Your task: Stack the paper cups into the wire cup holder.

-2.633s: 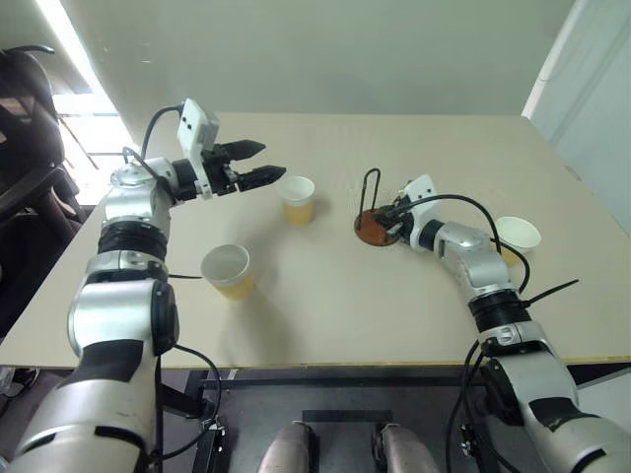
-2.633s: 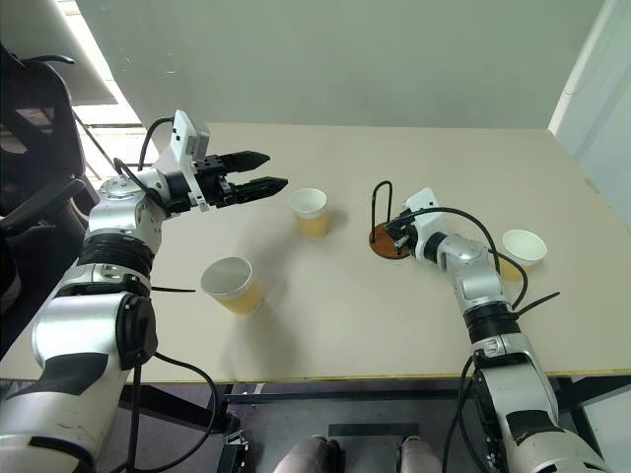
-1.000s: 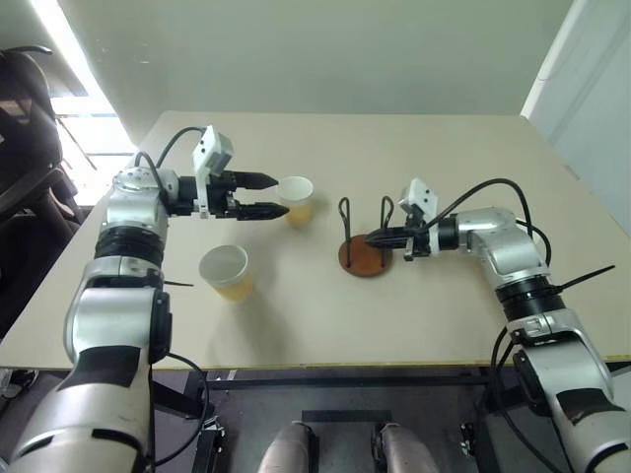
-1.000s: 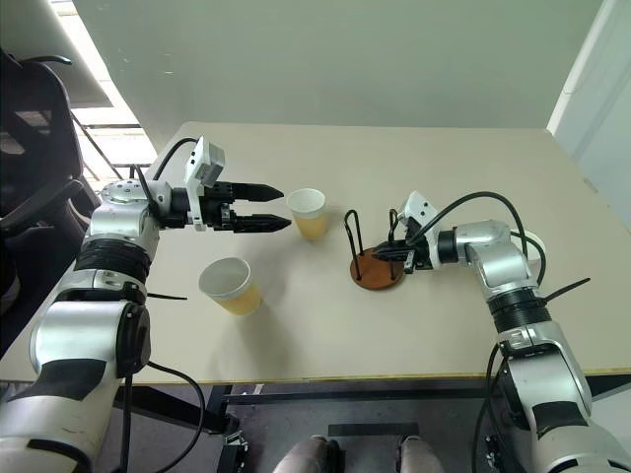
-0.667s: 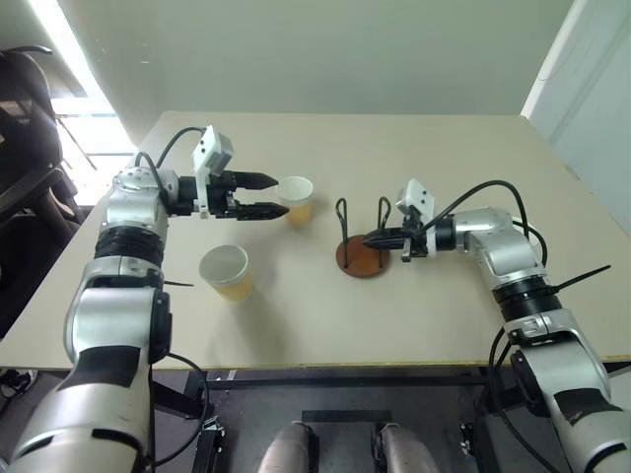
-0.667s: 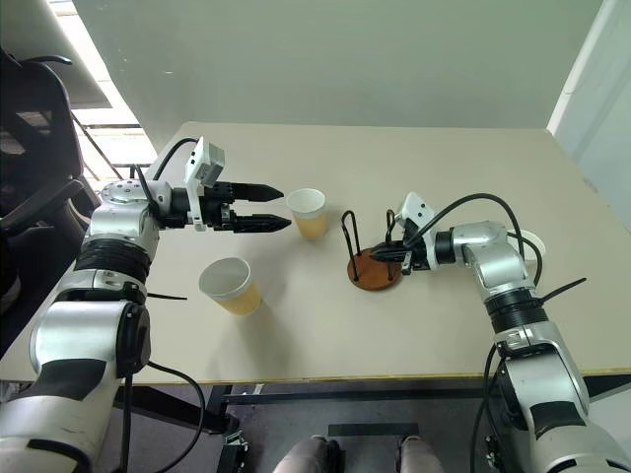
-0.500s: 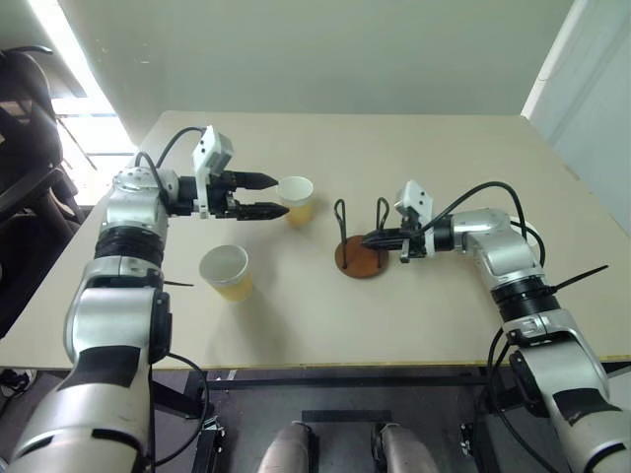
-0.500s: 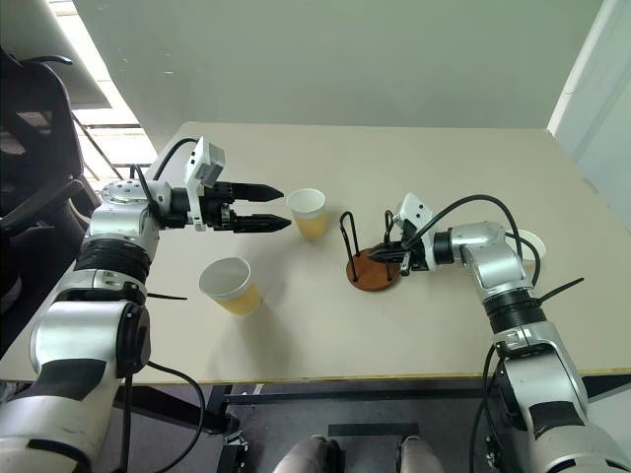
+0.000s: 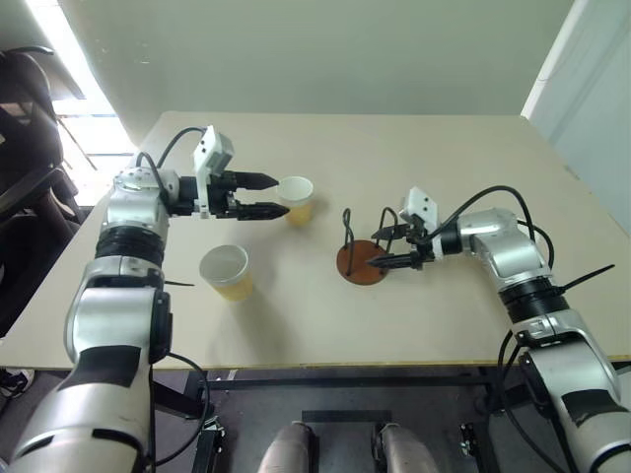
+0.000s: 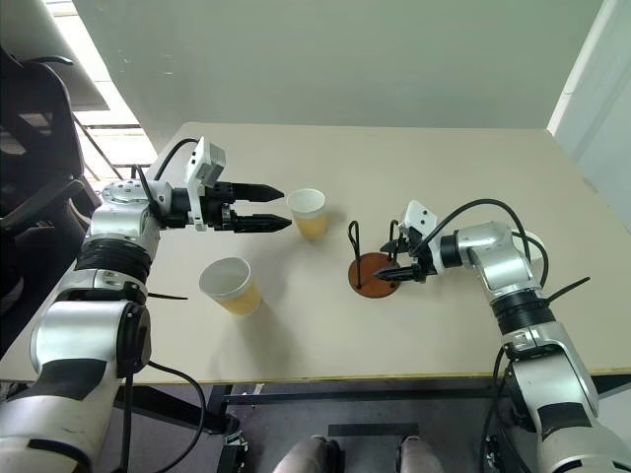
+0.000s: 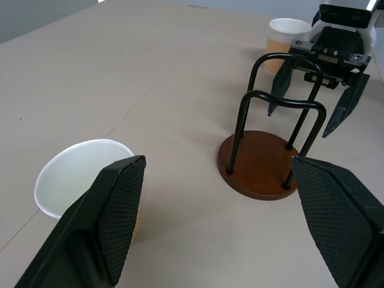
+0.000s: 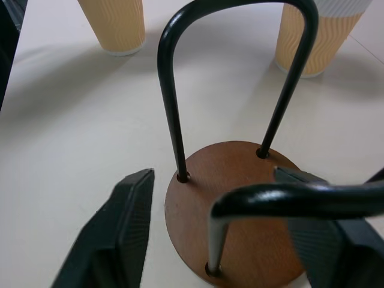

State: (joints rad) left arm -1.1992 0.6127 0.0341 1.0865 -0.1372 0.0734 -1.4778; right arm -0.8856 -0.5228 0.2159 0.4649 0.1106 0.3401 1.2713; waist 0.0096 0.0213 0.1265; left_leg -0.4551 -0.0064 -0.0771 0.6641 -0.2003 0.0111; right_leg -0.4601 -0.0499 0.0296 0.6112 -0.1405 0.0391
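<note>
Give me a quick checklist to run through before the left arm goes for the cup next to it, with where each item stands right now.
1. Left gripper jaws open, nothing between them: ok.
2. Nearest paper cup upright, mouth up, just ahead of the left gripper: ok.
3. Wire cup holder standing on its base on the table, both loops upright, no cup in it: ok.
4. Right gripper jaws open, no longer gripping the holder: ok.
5. Right gripper drawn clear of the holder: not ok, its jaws straddle the near loop.
</note>
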